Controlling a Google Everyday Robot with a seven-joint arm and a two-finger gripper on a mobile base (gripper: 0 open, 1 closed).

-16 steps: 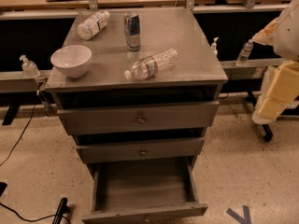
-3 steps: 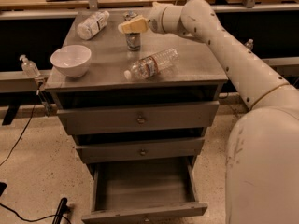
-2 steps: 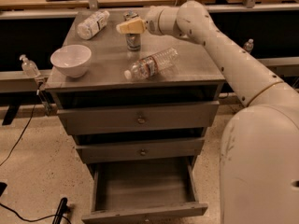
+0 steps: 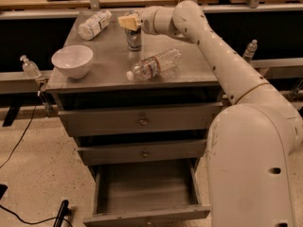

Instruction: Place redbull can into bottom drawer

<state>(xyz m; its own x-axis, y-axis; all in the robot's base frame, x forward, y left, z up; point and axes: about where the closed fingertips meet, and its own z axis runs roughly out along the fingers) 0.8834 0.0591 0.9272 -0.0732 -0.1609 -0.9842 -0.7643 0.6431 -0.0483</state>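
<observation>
Where the arm sat off to the right a few seconds back, it now reaches across the worktop (image 4: 109,51), tool (image 4: 129,21) right at the top of the redbull can (image 4: 134,39), barely shifted in the last second; can upright, same spot, behind the lying water bottle (image 4: 154,65); tool open or closed: cannot tell; bottom drawer (image 4: 144,186) pulled out, so probably grasp stage, lift and lowering still to do

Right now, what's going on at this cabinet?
The arm reaches over the cabinet top, with the gripper at the top of the redbull can, which stands upright behind a lying water bottle. The bottom drawer is pulled open below. The can has not gone in yet.
</observation>
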